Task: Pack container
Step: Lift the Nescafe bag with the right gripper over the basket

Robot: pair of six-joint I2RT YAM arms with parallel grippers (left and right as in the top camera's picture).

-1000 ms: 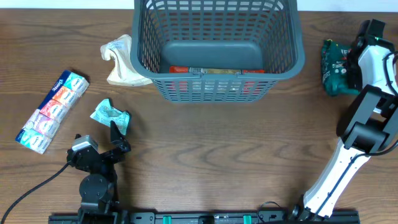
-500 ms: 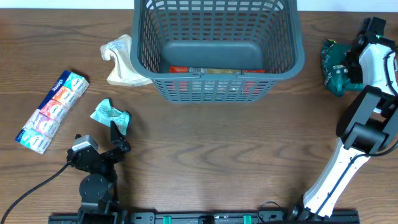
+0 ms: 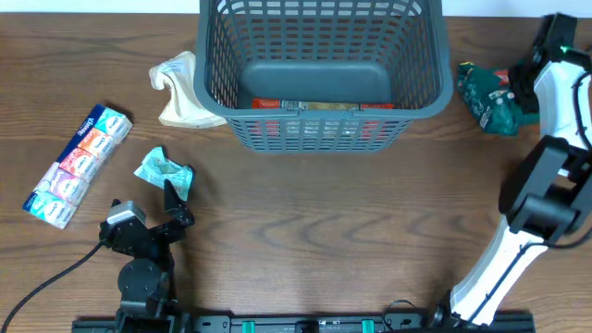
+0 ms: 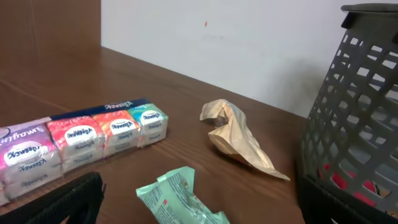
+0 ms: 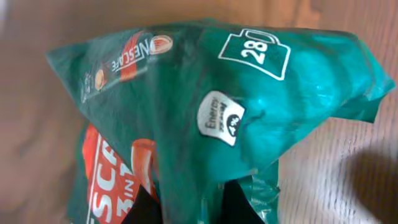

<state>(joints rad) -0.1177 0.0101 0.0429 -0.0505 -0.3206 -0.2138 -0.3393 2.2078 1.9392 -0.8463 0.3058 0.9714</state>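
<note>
Left pincer stood wide open and held nothing, well off to the left of the container, close to a small green packet. The container sat at the back of the table, and just to its right the right pincer was shut tight on a fold of the green coffee bag. To do this step well, I think it had to lift the floppy bag higher than the thick rim, bring it over the grey bottom, and only then let go.

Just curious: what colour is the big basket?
The basket is dark grey, seen best in the overhead view.
</note>
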